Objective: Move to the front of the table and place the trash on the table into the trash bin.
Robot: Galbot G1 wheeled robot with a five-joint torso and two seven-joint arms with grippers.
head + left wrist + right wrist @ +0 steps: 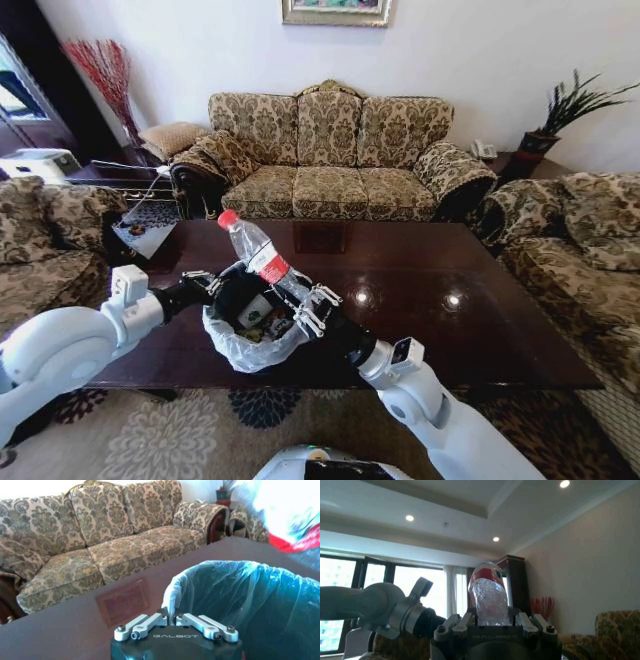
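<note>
In the head view my left gripper [205, 284] is shut on the left rim of the trash bin [248, 345], which is lined with a white bag and held over the front of the dark table [450, 270]. The left wrist view shows the same grip [172, 618] on the bag-covered rim of the trash bin [240, 592]. My right gripper [305, 302] is opening around the lower part of a clear red-capped bottle [255, 250], tilted above the bin's mouth. In the right wrist view the bottle [489, 596] stands between the fingers of that gripper [492, 621]. A white packet with green print [256, 318] and other trash lie inside the bin.
A patterned sofa [330, 150] stands behind the table, with armchairs at the left [50, 240] and right [590, 260]. A potted plant [560, 115] sits at the back right. A floral rug [200, 430] covers the floor in front of the table.
</note>
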